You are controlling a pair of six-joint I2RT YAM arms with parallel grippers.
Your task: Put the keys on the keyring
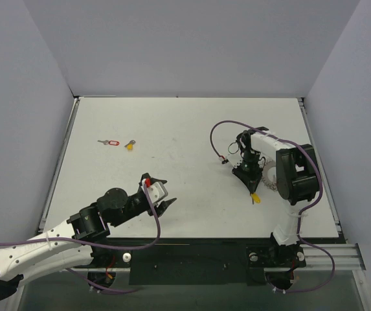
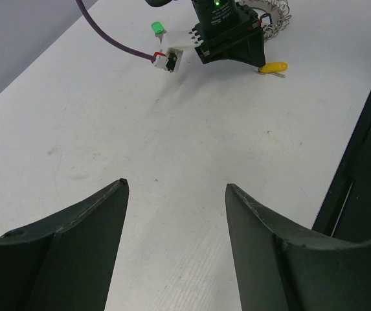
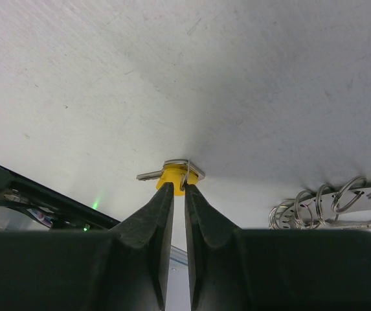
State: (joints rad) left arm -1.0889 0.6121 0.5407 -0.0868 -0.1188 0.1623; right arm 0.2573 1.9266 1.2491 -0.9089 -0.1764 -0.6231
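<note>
A yellow-headed key (image 3: 172,175) lies flat on the white table, its small split ring standing up between the tips of my right gripper (image 3: 178,188). The jaws are a narrow slit apart, wider than the ring's wire, so nothing is pinched. From above, that key (image 1: 256,197) shows just below the right gripper (image 1: 252,189). The keyring (image 3: 327,204), a silver loop of small links, lies just right of the gripper and against the arm (image 1: 270,176). A red-tagged key (image 1: 111,142) and another yellow key (image 1: 130,144) lie far left. My left gripper (image 2: 175,188) hovers open and empty.
A small green-headed key (image 2: 157,28) lies by the right arm's white cable plug (image 2: 167,60). The purple cable (image 1: 219,133) loops over the table. The black front rail (image 2: 366,149) runs along the near edge. Grey walls enclose the table (image 1: 185,116).
</note>
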